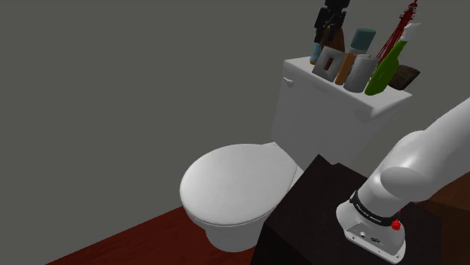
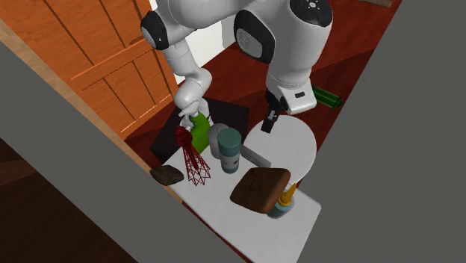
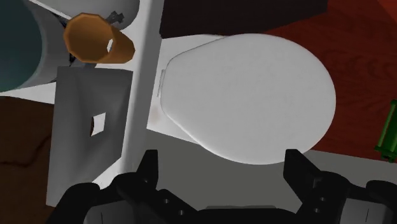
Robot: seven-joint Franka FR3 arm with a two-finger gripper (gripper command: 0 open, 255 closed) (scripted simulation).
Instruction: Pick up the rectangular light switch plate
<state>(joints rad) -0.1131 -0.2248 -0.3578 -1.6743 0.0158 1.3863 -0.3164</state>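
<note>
Two black fingers [image 3: 150,170] stand apart, nothing between; gripper [image 3: 222,173] hangs above tank [image 1: 301,113]. Plate [image 3: 89,127], grey with square hole, sits on tank lid at edge nearest seat [image 3: 248,95], just beside orange bottle [image 3: 95,41] and teal-capped can [image 3: 19,51]. Shoulder view adds more tank-top load: green spray bottle [image 1: 384,71], red lattice tower. Second exterior view brings brown block [image 2: 259,188] on tank, wooden door [image 2: 112,52] to tank's side. Wrist view catches green bottle [image 3: 388,127] on floor, well apart from tank.
</note>
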